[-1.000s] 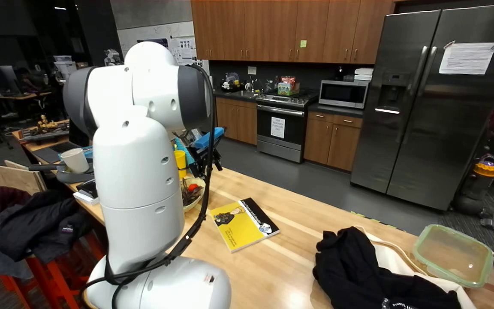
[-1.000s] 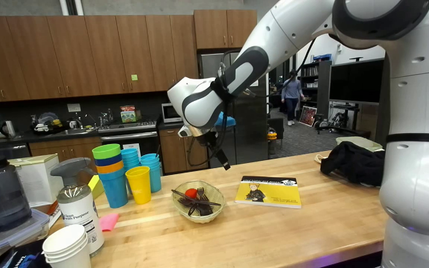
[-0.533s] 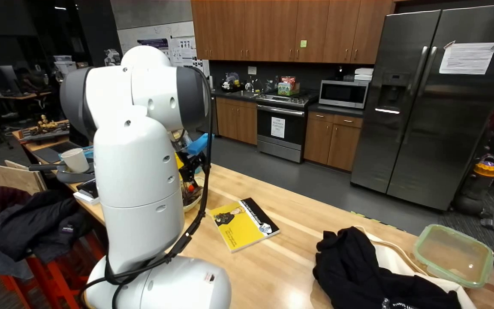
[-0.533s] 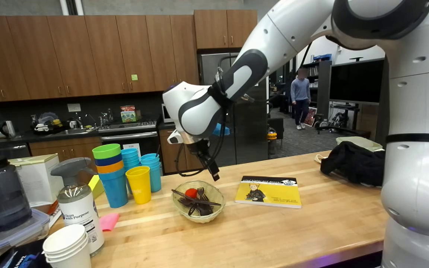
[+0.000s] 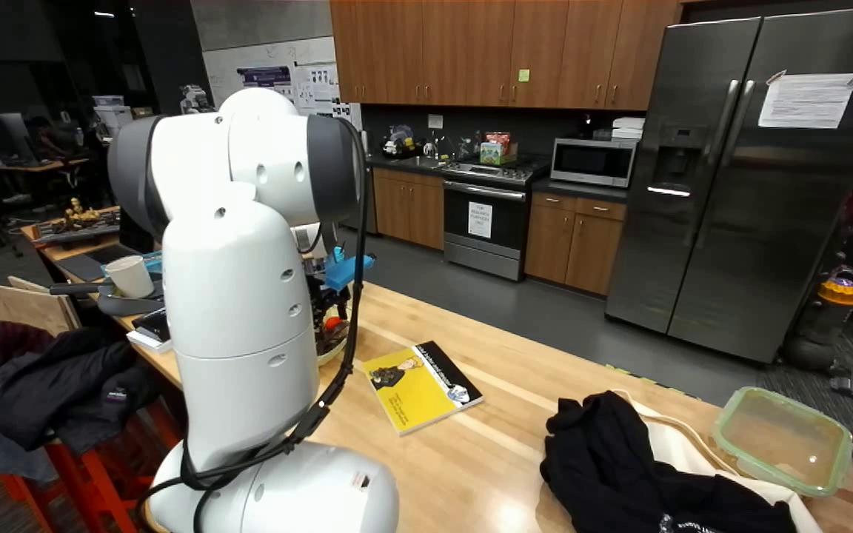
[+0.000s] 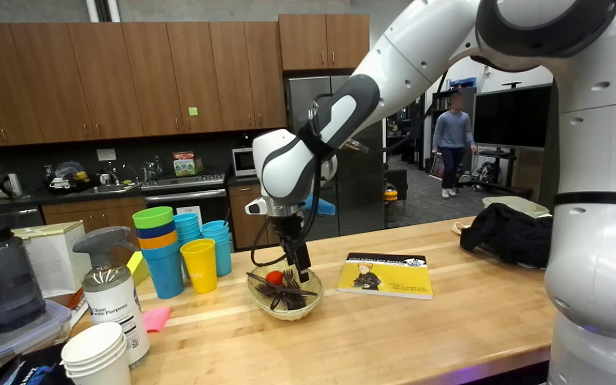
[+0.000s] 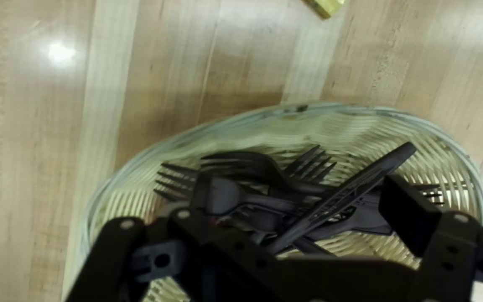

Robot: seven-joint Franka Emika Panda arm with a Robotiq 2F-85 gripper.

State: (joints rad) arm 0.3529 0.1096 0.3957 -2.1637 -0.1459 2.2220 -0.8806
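Dark cutlery (image 7: 338,202) lies in the basket (image 7: 363,130), low in the wrist view, under the gripper (image 7: 304,204) with fingers (image 7: 411,216) apart; tabletop (image 7: 224,54) spreads past the rim (image 7: 333,107) across the top. In an exterior view, the yellow cup (image 6: 199,267) stands left of the central basket, the book (image 6: 385,275) right; in an exterior view, the arm (image 5: 241,296) hides part of it.

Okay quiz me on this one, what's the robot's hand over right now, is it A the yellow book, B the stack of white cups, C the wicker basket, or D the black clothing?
C: the wrist view shows the hand over the wicker basket, with dark cutlery visible between its open jaws.
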